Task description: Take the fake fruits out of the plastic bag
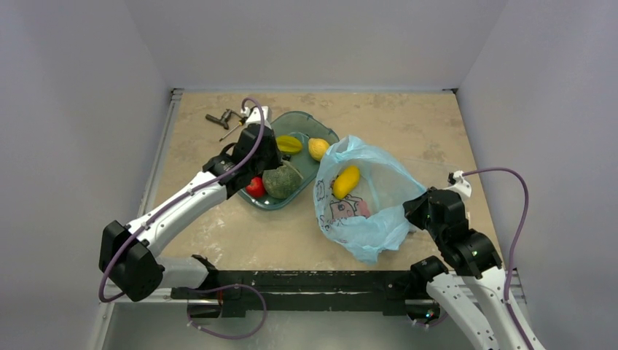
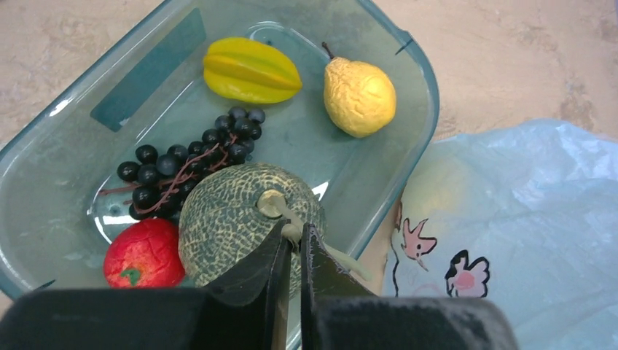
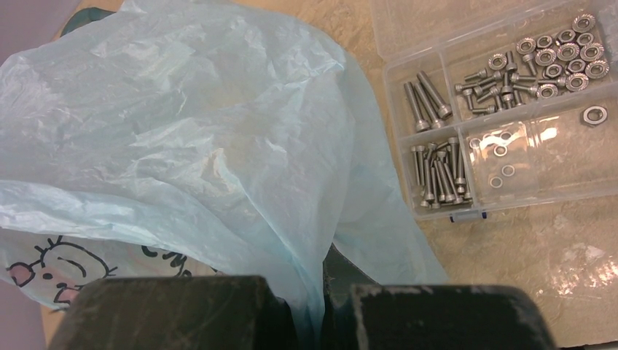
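Note:
The large dull-green rough-skinned fruit (image 2: 233, 219) sits at the near end of the teal tray (image 2: 415, 65). My left gripper (image 2: 295, 237) is shut on its pale stem. From the top view this fruit (image 1: 281, 181) lies under the left gripper (image 1: 266, 164). The yellow mango-like fruit (image 1: 345, 181) lies inside the open light-blue plastic bag (image 1: 364, 211), which stands right of the tray. My right gripper (image 1: 415, 211) pinches the bag's right side. In the right wrist view a fold of the bag (image 3: 182, 131) runs down between the shut fingers of the right gripper (image 3: 324, 292).
In the tray lie a star fruit (image 2: 251, 69), a yellow pear (image 2: 358, 96), black grapes (image 2: 189, 164) and a red round fruit (image 2: 143, 253). A clear box of screws and nuts (image 3: 503, 109) sits right of the bag. Small metal tools (image 1: 222, 119) lie at the back left.

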`<state>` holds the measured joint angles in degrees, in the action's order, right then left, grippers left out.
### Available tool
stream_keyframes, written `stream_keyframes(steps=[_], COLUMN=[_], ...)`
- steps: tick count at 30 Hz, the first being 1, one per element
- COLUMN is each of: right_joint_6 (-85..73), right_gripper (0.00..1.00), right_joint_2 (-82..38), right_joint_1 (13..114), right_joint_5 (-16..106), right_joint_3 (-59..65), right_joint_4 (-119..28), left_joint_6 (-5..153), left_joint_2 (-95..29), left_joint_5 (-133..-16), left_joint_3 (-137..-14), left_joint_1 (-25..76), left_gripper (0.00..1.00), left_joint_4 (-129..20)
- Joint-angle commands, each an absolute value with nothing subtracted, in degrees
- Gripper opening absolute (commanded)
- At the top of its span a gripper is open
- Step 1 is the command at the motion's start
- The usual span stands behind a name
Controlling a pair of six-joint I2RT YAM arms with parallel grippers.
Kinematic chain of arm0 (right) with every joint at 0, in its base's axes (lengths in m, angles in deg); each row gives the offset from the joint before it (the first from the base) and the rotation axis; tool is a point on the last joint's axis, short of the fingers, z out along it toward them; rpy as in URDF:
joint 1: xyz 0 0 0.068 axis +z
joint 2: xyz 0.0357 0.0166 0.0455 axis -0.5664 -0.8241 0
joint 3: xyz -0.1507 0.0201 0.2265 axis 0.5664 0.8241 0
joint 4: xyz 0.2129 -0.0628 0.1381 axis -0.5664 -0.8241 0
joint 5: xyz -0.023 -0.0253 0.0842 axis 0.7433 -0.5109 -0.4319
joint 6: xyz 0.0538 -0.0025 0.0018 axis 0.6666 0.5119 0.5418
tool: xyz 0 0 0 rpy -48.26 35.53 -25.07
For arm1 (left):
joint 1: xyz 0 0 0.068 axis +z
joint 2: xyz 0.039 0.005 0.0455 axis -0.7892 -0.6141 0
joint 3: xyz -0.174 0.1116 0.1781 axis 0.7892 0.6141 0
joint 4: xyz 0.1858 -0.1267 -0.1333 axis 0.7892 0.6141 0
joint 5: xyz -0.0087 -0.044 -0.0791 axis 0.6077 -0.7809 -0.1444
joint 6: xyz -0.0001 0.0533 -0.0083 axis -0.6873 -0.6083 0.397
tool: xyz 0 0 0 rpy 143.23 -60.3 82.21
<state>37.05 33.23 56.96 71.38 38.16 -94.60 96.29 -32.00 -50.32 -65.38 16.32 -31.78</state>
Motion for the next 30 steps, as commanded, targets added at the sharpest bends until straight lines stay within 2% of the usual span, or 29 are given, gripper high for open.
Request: stream_keyframes(steps=[1, 7, 9, 15, 18, 21, 26, 30], right_joint_6=[36.36, 36.05, 36.07, 35.96, 35.72, 35.60, 35.53, 35.15], right_gripper=[0.00, 0.00, 0.00, 0.00, 0.00, 0.00, 0.00, 0.00], right_joint_2=[33.30, 33.61, 33.39, 33.53, 33.48, 33.34, 33.64, 33.87], right_joint_1=[57.07, 57.09, 57.09, 57.09, 57.08, 57.09, 57.09, 57.09], right_joint_5=[71.18, 70.76, 70.74, 70.49, 70.09, 69.85, 70.05, 70.26], right_joint_3=[37.47, 37.71, 37.70, 37.77, 37.85, 37.89, 37.77, 36.89], right_joint_4=[-92.51, -92.09, -92.08, -92.00, -91.69, -91.51, -91.59, -92.77], left_joint_6=[98.67, 96.55, 95.79, 94.11, 96.52, 96.51, 92.77, 88.28], left_joint_2=[-30.04, -21.24, -18.16, -11.65, -10.58, -9.82, -12.94, -23.20], left_joint_5=[-46.84, -49.14, -50.41, -65.04, -74.32, -71.18, -59.95, -54.10], left_joint_3=[-65.46, -61.74, -61.13, -59.10, -56.92, -55.34, -53.26, -58.24], left_joint_1=[16.72, 16.77, 16.70, 16.66, 14.97, 6.27, -13.89, -20.42], left_gripper=[0.21, 0.77, 0.83, 0.85, 0.80, 0.79, 0.78, 0.71], left_joint_4=[-25.89, -27.63, -27.63, -29.75, -34.75, -38.94, -49.97, -53.58])
